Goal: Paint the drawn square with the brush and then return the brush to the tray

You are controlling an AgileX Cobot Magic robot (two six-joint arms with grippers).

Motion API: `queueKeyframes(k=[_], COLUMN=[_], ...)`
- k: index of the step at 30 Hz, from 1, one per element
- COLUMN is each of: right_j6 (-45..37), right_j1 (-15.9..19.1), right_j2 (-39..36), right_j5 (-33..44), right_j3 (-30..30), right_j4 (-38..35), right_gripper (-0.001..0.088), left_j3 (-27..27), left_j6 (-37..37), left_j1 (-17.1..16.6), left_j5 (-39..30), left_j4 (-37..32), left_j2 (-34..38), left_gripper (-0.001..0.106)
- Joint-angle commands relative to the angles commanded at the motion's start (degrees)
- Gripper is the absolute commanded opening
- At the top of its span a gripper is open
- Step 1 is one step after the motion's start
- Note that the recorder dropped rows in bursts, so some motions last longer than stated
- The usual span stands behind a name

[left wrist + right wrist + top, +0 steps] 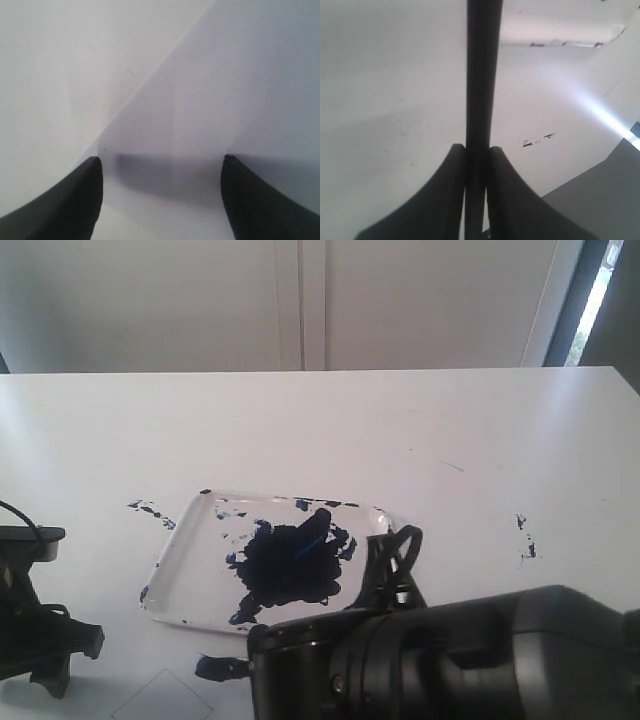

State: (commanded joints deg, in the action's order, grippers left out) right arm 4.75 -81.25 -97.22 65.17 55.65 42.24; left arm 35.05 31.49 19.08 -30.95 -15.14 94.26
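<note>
Black brush [482,90] clamped in right gripper [477,150] (jaws tight); tray [190,565] blue-blotched.

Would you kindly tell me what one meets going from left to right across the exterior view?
left tool → tray → dark paint specks. The drawn square and the right arm overlap the tray's span, so I leave them out.

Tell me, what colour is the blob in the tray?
The blob is dark blue, nearly black; best in the exterior view.
</note>
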Motion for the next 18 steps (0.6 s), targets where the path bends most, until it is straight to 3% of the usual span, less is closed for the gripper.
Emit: queueKeyframes(k=[11, 18], right_j6=[-0.5, -1.2], right_j1=[0.0, 0.0], right_j2=[-7.6, -9.2], right_j5=[-1.2, -1.5], right_j3=[6.6, 7.8], right_j4=[0.0, 1.3], right_gripper=[0.0000, 0.0000], left_j3=[0.0, 0.0], left_j6=[0.0, 0.0], left_j1=[0.0, 0.0], left_j5=[0.4, 0.9], left_j4=[0.1, 0.3], left_j2=[0.0, 0.0], left_gripper=[0.070, 0.070])
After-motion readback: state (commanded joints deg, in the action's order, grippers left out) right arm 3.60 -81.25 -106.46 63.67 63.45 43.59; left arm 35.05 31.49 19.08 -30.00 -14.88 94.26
